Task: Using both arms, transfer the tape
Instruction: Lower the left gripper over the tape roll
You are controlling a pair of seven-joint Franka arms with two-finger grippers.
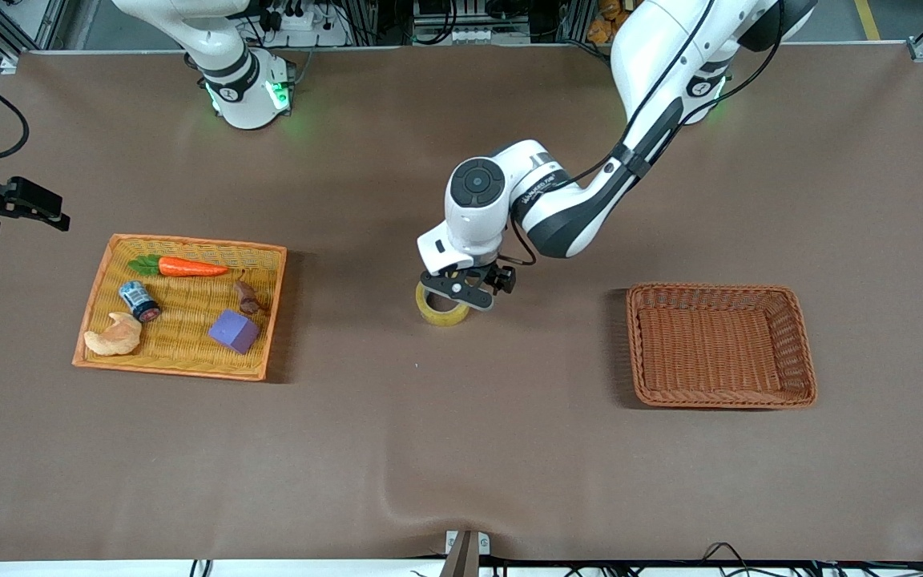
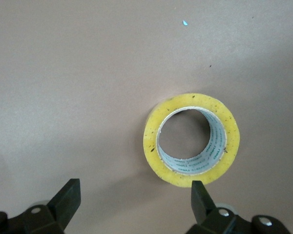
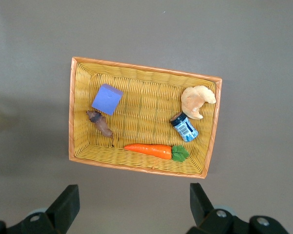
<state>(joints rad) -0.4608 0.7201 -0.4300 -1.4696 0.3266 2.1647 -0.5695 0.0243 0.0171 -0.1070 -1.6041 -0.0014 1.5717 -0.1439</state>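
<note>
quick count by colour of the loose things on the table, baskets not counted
orange: 1, carrot
purple: 1, cube
tan: 1, croissant
blue: 1, small jar
brown: 1, small piece
yellow: 1, tape, below the open left gripper
total: 6

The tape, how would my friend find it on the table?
Look at the bare brown table between the yellow basket and the brown basket. The tape lies flat there, under the left gripper with open fingers. It is the only yellow ring.
</note>
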